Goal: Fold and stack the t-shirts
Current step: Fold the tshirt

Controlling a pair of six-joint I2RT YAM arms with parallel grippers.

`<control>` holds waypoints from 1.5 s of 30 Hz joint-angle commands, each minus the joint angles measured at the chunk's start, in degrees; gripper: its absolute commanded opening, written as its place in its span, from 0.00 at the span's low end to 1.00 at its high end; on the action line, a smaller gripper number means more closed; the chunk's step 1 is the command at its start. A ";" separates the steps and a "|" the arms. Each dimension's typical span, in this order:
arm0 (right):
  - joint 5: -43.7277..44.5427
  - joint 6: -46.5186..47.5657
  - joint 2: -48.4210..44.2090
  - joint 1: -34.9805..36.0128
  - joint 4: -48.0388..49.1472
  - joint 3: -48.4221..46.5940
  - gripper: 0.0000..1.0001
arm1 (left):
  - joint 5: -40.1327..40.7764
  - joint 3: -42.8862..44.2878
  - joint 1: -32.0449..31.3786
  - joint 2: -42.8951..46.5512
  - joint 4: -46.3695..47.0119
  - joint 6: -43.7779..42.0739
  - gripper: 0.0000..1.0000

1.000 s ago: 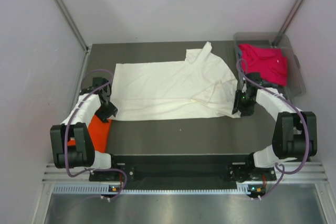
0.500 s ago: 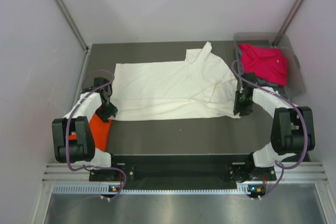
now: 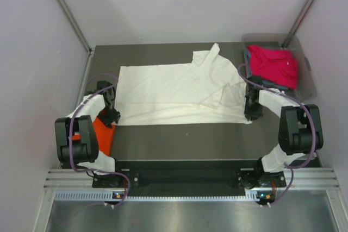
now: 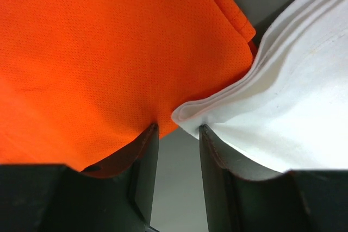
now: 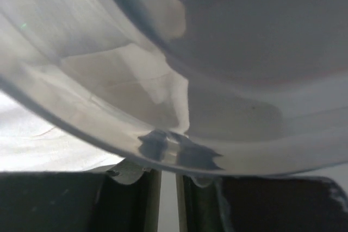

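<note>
A large cream-white t-shirt [image 3: 179,93] lies spread flat across the table, one sleeve pointing to the back. My left gripper [image 3: 110,113] sits at its near-left corner, open. In the left wrist view the layered white corner [image 4: 187,113] rests just past my left gripper [image 4: 178,129], with grey table showing between the jaws. An orange t-shirt [image 3: 101,136] lies folded flat at the near left and fills that view's upper left [image 4: 98,52]. My right gripper [image 3: 250,112] is at the white shirt's near-right corner, its jaws nearly together, with puckered white cloth [image 5: 163,142] pinched at the tips [image 5: 168,169].
A clear plastic bin [image 3: 305,77] at the back right holds a magenta-pink t-shirt [image 3: 274,64]. White walls and metal posts close in the table on the left, right and back. The arm bases stand along the near edge.
My right gripper has slid a little further onto the white shirt's near-right corner and closed its jaws there. The left gripper has narrowed slightly and barely moved.
</note>
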State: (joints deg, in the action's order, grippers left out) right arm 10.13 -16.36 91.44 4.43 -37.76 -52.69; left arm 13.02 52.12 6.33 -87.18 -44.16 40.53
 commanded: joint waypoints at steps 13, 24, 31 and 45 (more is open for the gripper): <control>-0.98 0.28 -7.95 8.84 -4.98 -10.68 0.50 | -17.22 1.06 -2.54 18.36 2.50 -7.31 0.37; -5.30 -2.45 4.97 5.34 3.91 -8.76 0.14 | -29.19 3.69 -13.62 3.16 12.52 -7.14 0.27; -0.82 -0.34 6.74 5.15 2.80 -10.84 0.29 | -28.04 5.89 -16.52 2.01 10.94 -10.20 0.26; -24.71 -25.97 -2.84 13.42 17.94 -4.55 0.40 | -37.01 4.75 -18.19 5.18 11.12 -12.94 0.27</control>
State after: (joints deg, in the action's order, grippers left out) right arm -8.29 -31.48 89.82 17.26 -28.42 -61.41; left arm -21.34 56.84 -11.51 -84.12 -34.48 28.75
